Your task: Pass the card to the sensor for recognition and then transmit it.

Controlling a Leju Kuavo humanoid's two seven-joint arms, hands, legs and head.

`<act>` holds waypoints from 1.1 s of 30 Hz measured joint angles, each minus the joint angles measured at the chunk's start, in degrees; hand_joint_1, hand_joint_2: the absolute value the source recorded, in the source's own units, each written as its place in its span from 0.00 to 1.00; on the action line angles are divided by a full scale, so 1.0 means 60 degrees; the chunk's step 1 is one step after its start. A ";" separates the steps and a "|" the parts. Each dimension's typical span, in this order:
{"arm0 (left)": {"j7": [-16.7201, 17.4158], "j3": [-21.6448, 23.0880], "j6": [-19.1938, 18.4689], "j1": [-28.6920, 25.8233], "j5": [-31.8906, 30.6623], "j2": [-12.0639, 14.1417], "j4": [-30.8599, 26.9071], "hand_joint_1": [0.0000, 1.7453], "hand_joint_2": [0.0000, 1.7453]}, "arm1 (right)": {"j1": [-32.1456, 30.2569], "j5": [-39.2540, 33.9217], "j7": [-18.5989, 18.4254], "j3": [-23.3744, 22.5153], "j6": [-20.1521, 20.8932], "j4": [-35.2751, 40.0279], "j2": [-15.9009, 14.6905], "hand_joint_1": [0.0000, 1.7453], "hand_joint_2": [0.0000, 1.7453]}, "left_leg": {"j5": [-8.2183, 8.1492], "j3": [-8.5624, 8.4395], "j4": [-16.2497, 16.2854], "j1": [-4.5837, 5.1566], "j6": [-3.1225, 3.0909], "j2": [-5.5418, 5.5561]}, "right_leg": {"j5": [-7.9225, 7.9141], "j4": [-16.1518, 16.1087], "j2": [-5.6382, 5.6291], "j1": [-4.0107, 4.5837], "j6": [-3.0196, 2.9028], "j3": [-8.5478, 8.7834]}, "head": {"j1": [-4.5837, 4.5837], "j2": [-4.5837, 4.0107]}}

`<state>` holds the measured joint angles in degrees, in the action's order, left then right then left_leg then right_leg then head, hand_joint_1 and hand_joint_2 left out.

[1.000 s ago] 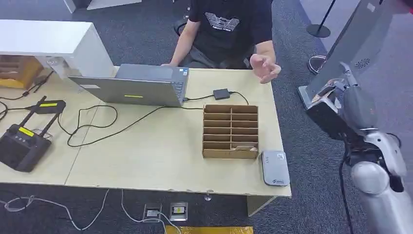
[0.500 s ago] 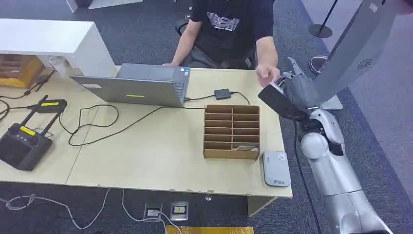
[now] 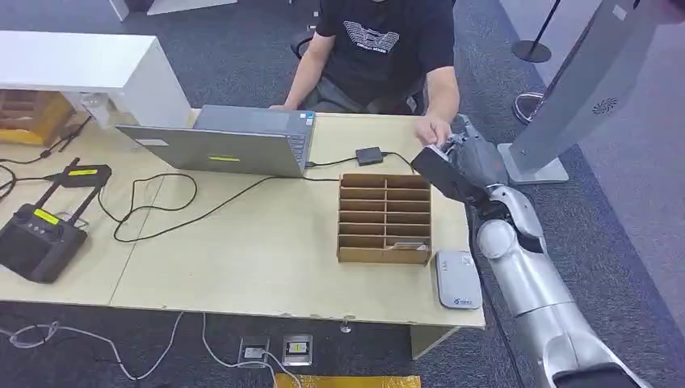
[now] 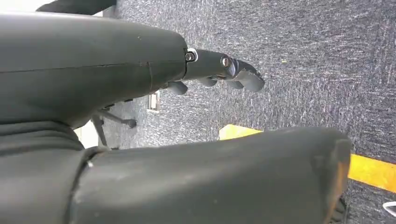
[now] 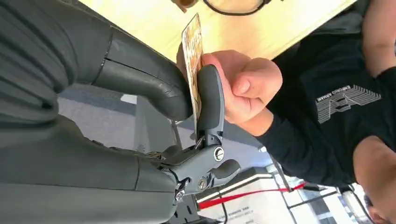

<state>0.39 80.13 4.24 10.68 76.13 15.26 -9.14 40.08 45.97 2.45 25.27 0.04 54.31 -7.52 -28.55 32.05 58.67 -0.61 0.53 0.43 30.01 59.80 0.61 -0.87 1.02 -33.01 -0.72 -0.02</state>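
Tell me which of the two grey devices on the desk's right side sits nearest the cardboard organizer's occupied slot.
The light grey card reader at the desk's front right corner, beside the cardboard organizer; the small dark adapter lies behind the organizer, near the laptop.

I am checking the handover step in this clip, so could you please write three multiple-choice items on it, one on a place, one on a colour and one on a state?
1. Where does the grey card reader lie?
A. On the laptop
B. On the table beside the cardboard organizer
C. On the floor

2. What colour is the person's shirt?
A. Black
B. White
C. Red

3. What is the right hand doing?
A. Hanging with nothing in it
B. Pressing the laptop keys
C. Pinching the card next to the person's hand

Answers: 1 B, the reader sits at the table's near right corner, next to the cardboard organizer. 2 A, the shirt is black with a pale print. 3 C, in the right wrist view the card sits between thumb and finger, against the person's hand.
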 joint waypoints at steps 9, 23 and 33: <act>-0.0109 0.0058 -0.0080 -0.0003 -0.0116 0.0007 0.0000 0.00 0.00 | -0.0025 0.0058 0.0098 0.0007 -0.0379 -0.0429 0.0014 0.00 0.00 | 0.0000 -0.0001 0.0001 0.0000 0.0000 -0.0002 | 0.0000 -0.0001 -0.0005 0.0000 0.0000 -0.0008 | 0.0000 0.0000; -0.0219 0.0066 -0.0076 -0.0065 -0.0084 0.0025 0.0000 0.00 0.00 | -0.1057 -0.0547 -0.0518 0.0011 -0.0273 0.1565 -0.0536 0.00 0.00 | -0.0002 -0.0008 0.0004 0.0002 0.0001 -0.0013 | -0.0001 -0.0003 -0.0014 -0.0001 0.0000 -0.0011 | 0.0004 0.0000; -0.0273 0.0066 -0.0011 -0.0107 0.0178 0.0043 0.0000 0.00 0.00 | -0.2024 -0.0831 -0.2491 -0.0131 0.3421 0.5328 -0.1948 0.00 1.00 | -0.0004 -0.0017 0.0004 0.0005 0.0003 -0.0020 | -0.0001 -0.0006 -0.0025 -0.0004 0.0000 -0.0005 | -0.0004 0.0000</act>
<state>-1.25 80.52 4.18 10.04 77.20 15.52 -9.14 27.94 40.98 -12.50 24.48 20.57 86.28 -19.21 -28.57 31.95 58.70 -0.58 0.54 0.31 30.00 59.76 0.46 -0.89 1.02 -33.04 -0.74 -0.02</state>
